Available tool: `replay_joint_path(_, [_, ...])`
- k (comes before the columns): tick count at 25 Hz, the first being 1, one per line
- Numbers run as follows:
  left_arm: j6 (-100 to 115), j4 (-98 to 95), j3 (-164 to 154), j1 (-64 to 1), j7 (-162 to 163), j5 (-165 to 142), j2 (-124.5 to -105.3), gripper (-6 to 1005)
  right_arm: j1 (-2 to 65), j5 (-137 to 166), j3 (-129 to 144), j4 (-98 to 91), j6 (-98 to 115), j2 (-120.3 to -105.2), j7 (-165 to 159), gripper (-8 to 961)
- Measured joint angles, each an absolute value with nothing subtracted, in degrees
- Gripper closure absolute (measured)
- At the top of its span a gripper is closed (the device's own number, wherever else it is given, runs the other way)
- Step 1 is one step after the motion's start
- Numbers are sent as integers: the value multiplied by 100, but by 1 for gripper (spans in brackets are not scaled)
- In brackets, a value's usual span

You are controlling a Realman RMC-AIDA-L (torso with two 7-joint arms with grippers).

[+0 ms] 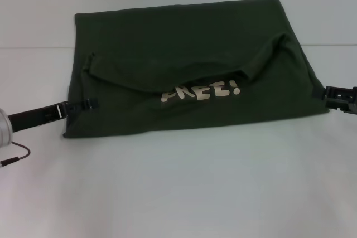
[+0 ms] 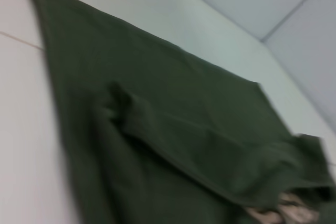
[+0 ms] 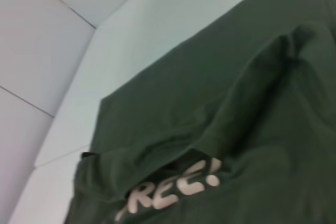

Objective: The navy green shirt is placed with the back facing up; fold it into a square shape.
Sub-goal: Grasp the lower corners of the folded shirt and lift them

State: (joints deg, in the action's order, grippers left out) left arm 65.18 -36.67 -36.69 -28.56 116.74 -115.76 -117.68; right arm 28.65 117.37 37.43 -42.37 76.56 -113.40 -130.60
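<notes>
So the big dark olive-green soft knit short-sleeved shirt [image 1: 189,68] sits in the middle and upper part of the head view, spread on a plain white tabletop [image 1: 184,193]. It's already a wide rectangle, not a flat tee anymore: the top part is folded down over the lower part, and that flap edge droops in a curve across the middle. Cream "FREE!" lettering [image 1: 202,92] peeks out just under the flap, around the centre of the frame, with its first letters partly covered. Both wrist views show the same loose flap with the letters poking out from under it.

The left gripper [image 1: 92,103], black, reaches in from the lower left of the frame and its tip is over the shirt's left edge. The right gripper [image 1: 329,94], also black, sits at the right edge of the frame, over the shirt's right corner. I honestly can't tell whether either pincer is apart, together or clamped on cloth; the tips are too dark against the fabric.

Progress-wise I'd say roughly halfway. One lengthwise fold looks done, but it's still much wider than tall, so the sides probably need folding inward, and that saggy flap could use flattening
</notes>
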Motion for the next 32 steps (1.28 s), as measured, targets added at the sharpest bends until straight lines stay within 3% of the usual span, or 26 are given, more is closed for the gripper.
replay_joint_path(4, [6032,-3636,-3752,-2863,11649,-11578,-11850,106,2935,11715,3619,-4179,7850,-11322,-13063,247])
replay_joint_path(25, [5922,-3394,-4133,-2843,11786,-11593,-11814,112,2965,11706,3559,-4174,7930,-11294,-13079,254])
replay_joint_path(28, [5939,-3516,-4095,-2814,11821,-11593,-11841,139,2963,11707,3559,-4175,7932,-11294,-13080,255])
replay_joint_path(32, [5945,-3570,-4137,-2807,11836,-11595,-11851,292,2962,11707,3559,-4174,7934,-11290,-13084,255])
